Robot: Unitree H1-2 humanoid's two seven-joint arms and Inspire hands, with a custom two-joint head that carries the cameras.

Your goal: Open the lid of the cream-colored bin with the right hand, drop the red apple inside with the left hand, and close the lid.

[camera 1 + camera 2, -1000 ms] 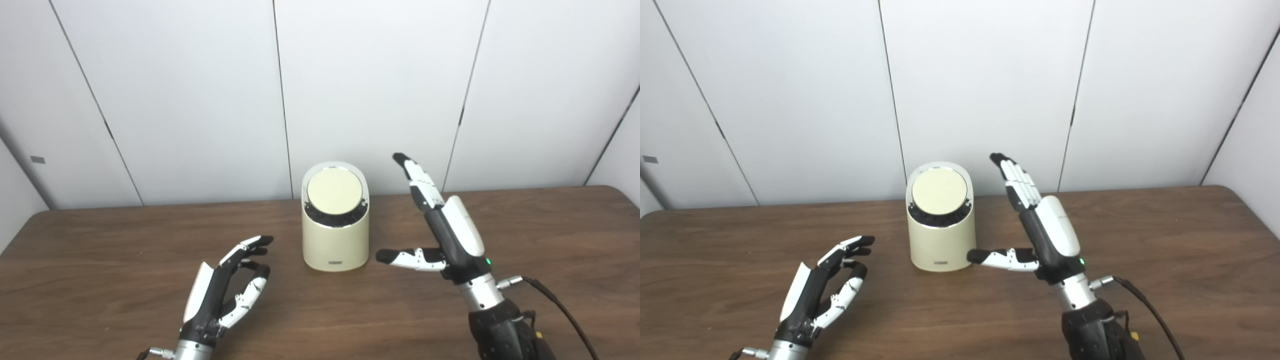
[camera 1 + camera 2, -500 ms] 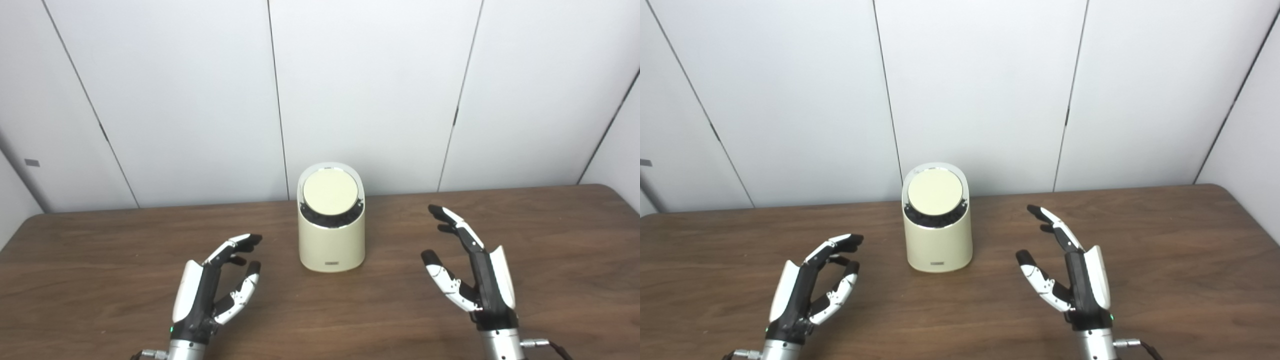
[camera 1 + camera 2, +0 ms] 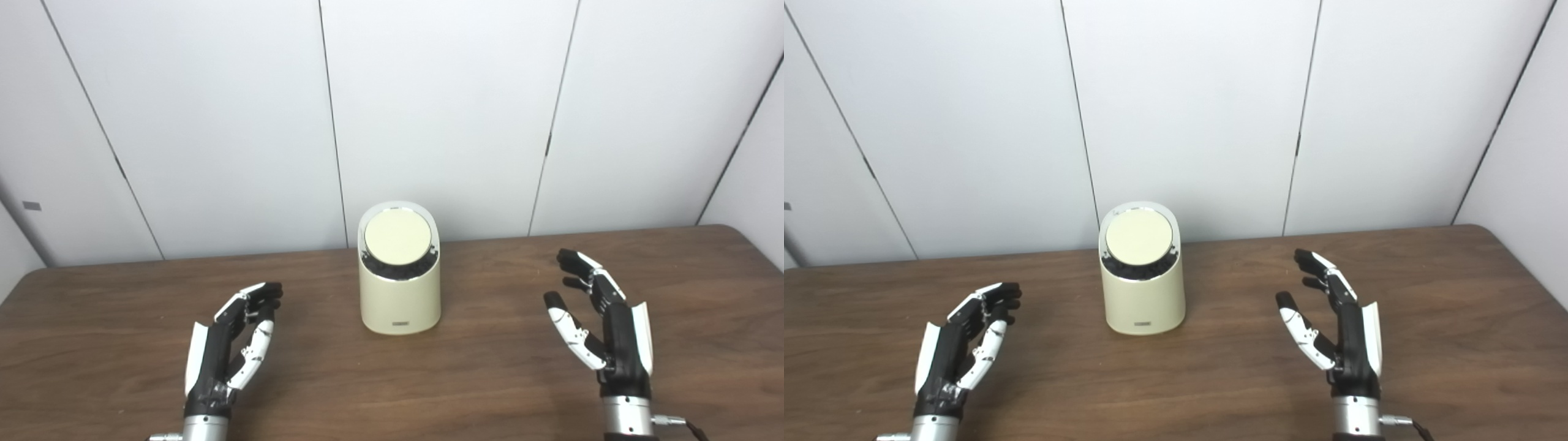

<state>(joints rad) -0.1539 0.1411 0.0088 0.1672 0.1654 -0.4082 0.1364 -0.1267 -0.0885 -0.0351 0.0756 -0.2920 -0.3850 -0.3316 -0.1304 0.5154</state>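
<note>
A cream-colored bin (image 3: 400,294) stands upright at the middle of the brown table, its round lid (image 3: 397,237) shut and tilted toward me. My left hand (image 3: 229,346) is raised above the table at the front left, open, fingers loosely apart, holding nothing. My right hand (image 3: 603,334) is at the front right, well clear of the bin, half open with fingers curled toward the thumb. No red apple shows in either view.
The wooden table (image 3: 122,318) runs the width of the view, its right corner (image 3: 750,236) rounded. White wall panels (image 3: 441,110) rise just behind the bin.
My right hand has dropped from beside the bin's lid and pulled back to the front right. My left hand drew back to the left. The camera has shifted a little.
</note>
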